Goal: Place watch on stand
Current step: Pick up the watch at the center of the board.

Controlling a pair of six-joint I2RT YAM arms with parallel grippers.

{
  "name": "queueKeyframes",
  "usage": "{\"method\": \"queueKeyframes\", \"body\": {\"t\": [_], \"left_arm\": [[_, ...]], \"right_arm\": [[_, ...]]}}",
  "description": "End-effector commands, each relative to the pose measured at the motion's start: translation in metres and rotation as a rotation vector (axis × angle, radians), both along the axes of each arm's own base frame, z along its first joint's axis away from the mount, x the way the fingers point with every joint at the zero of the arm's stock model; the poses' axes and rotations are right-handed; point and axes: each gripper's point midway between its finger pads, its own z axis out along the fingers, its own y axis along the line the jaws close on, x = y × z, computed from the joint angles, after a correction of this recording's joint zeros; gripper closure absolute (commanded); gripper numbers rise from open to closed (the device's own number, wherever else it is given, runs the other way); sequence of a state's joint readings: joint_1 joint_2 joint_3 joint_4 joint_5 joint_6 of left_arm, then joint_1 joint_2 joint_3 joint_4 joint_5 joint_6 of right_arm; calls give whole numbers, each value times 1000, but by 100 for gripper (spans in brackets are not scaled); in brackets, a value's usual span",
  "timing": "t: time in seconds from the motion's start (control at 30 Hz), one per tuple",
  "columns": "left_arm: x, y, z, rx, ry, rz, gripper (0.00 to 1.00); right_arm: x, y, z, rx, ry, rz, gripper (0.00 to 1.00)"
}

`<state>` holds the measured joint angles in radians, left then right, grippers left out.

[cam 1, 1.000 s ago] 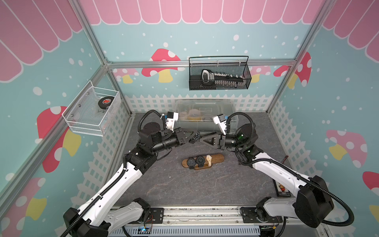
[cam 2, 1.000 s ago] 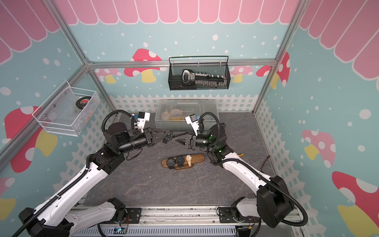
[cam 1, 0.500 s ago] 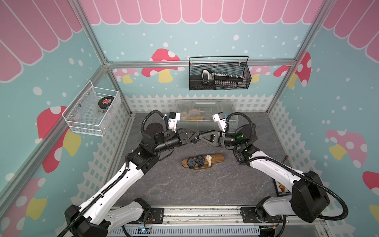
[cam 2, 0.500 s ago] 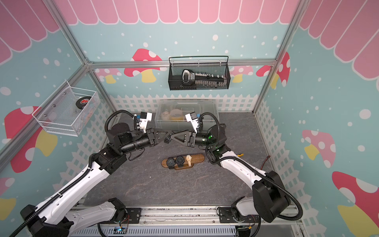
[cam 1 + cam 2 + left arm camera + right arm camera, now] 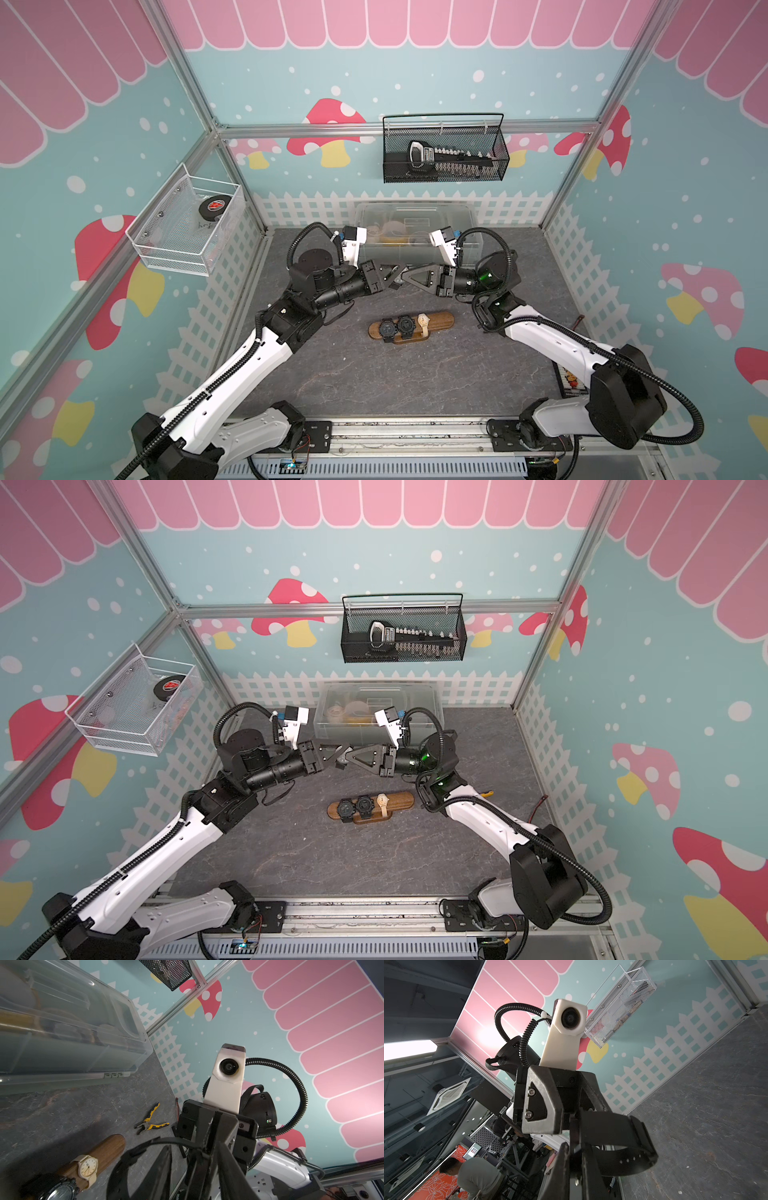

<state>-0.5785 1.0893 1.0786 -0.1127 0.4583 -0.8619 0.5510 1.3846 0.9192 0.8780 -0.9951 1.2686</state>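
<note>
The watch (image 5: 623,1147) was not yet on the stand (image 5: 440,321): I had it in mid-air at the centre of both top views, above the stand in the frame, the right gripper (image 5: 402,281) clamped on its strap and the left gripper (image 5: 390,274) nose to nose with it, jaws parted, gripping nothing I could see. By my reckoning, what remained was carrying it down onto the bar's bare right end, as two black watches (image 5: 388,328) and a cream watch (image 5: 423,320) filled the left part. It looked all black, its perforated band curled in a loop, dial hidden.
</note>
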Motion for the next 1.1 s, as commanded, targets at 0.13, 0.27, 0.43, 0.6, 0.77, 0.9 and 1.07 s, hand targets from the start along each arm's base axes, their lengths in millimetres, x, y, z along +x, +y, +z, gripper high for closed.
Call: {"method": "queueKeyframes", "body": {"t": [0.13,0.27,0.43,0.6,0.77,0.9,1.07], "left_arm": [[-2,29,-8,98,-6,122,52],[-3,46,-13,148,-8,186,51],[-6,56,-26,198,8,212,51],[-6,62,-46,238,58,222,51],[-5,62,-56,244,91,218,51],[-5,63,-62,261,102,215,51],[-2,62,-73,275,133,207,51]], "right_arm": [[19,-27,-25,-88,64,-50,100],[24,-46,-59,-236,103,-106,100],[20,-69,-89,-400,108,-169,100],[30,-100,-134,-523,241,-237,100],[39,-125,-184,-546,424,-259,100],[43,-135,-193,-558,430,-297,100],[44,-143,-198,-581,430,-324,100]]}}
